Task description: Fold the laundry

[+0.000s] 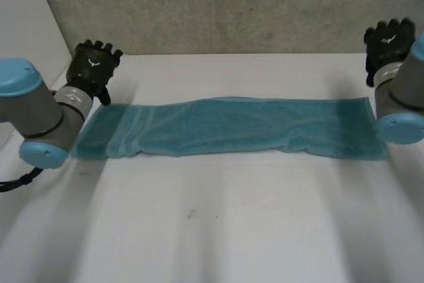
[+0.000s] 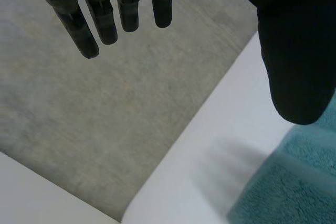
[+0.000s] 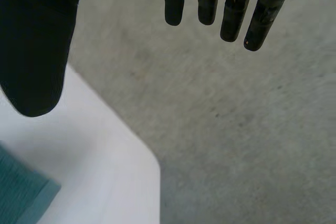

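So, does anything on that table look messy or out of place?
Nothing much. The teal towel lies in a long, slightly rumpled strip across the white table; the left hand and right hand are open near its far corners.

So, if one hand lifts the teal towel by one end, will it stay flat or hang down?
Probably it hangs limp: the teal towel lies flat with soft wrinkles, so it looks floppy. Its fuzzy pile should grip rather than slip. Long and narrow, its free end would likely drag on the white table.

White table (image 1: 218,223), grey floor (image 1: 218,4)
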Robot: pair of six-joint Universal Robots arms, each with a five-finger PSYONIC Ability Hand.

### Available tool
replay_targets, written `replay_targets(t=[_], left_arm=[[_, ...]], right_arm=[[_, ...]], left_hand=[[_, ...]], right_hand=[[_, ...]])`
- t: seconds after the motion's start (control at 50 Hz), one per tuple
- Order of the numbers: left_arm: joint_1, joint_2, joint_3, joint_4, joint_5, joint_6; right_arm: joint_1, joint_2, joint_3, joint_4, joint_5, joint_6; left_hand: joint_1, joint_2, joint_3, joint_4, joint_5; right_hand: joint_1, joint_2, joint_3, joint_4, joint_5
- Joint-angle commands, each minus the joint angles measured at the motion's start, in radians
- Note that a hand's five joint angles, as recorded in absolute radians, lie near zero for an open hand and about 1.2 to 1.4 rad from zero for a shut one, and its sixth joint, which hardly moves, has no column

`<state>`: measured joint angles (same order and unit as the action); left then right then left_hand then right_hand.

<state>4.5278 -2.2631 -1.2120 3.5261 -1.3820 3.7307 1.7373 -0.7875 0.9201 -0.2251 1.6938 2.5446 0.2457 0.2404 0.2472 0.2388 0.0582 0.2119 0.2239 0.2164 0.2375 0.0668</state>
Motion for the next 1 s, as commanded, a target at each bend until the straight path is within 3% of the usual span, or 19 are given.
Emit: replay_targets(t=[0.02, 0.1, 0.26, 0.34, 0.44, 0.56, 0.9, 0.94, 0.96, 0.98, 1.0], left_arm=[[0.010, 0.230, -0.199, -0.016, -0.012, -0.015], [0.005, 0.324, -0.319, -0.027, -0.017, -0.069], [-0.019, 0.445, -0.501, -0.035, -0.032, -0.317], [-0.023, 0.453, -0.543, -0.027, -0.032, -0.383], [-0.023, 0.444, -0.567, -0.013, -0.061, -0.387], [-0.023, 0.418, -0.578, 0.014, -0.103, -0.390], [-0.023, 0.384, -0.598, 0.063, -0.109, -0.385], [-0.023, 0.382, -0.598, 0.063, -0.109, -0.385], [-0.023, 0.382, -0.598, 0.063, -0.109, -0.385], [-0.023, 0.382, -0.600, 0.063, -0.109, -0.385], [-0.024, 0.382, -0.601, 0.063, -0.109, -0.385]], right_arm=[[-0.008, -0.284, 0.232, 0.061, -0.115, 0.083], [-0.042, -0.369, 0.336, 0.170, -0.166, 0.092], [-0.113, -0.395, 0.506, 0.343, -0.246, 0.175], [-0.166, -0.391, 0.577, 0.328, -0.322, 0.172], [-0.223, -0.336, 0.628, 0.213, -0.407, 0.171], [-0.246, -0.237, 0.626, 0.066, -0.431, 0.164], [-0.266, -0.116, 0.565, 0.052, -0.418, 0.020], [-0.266, -0.107, 0.557, 0.052, -0.416, 0.020], [-0.268, -0.105, 0.553, 0.050, -0.416, 0.022], [-0.268, -0.105, 0.552, 0.050, -0.416, 0.022], [-0.268, -0.105, 0.551, 0.049, -0.416, 0.023]], left_hand=[[-0.026, -0.021, -0.028, -0.019, -0.013], [-0.023, -0.018, -0.025, -0.016, -0.010], [-0.012, -0.006, -0.013, -0.005, 0.001], [-0.006, 0.000, -0.007, 0.001, 0.007], [0.003, 0.008, 0.002, 0.010, 0.016], [0.000, 0.005, -0.001, 0.007, 0.013], [0.000, 0.005, -0.001, 0.007, 0.013], [0.000, 0.005, -0.001, 0.007, 0.013], [0.000, 0.005, -0.001, 0.007, 0.013], [0.000, 0.005, -0.001, 0.007, 0.013], [0.000, 0.005, -0.001, 0.007, 0.013]], right_hand=[[-0.037, -0.049, -0.042, -0.063, -0.067], [-0.037, -0.049, -0.042, -0.063, -0.067], [-0.037, -0.049, -0.042, -0.063, -0.067], [0.201, 0.189, 0.197, 0.176, 0.172], [0.305, 0.293, 0.300, 0.279, 0.275], [0.393, 0.381, 0.388, 0.367, 0.363], [0.557, 0.545, 0.553, 0.532, 0.528], [0.744, 0.732, 0.740, 0.718, 0.715], [0.978, 0.966, 0.973, 0.952, 0.948], [0.980, 0.968, 0.975, 0.954, 0.950], [1.128, 1.116, 1.124, 1.103, 1.099]])
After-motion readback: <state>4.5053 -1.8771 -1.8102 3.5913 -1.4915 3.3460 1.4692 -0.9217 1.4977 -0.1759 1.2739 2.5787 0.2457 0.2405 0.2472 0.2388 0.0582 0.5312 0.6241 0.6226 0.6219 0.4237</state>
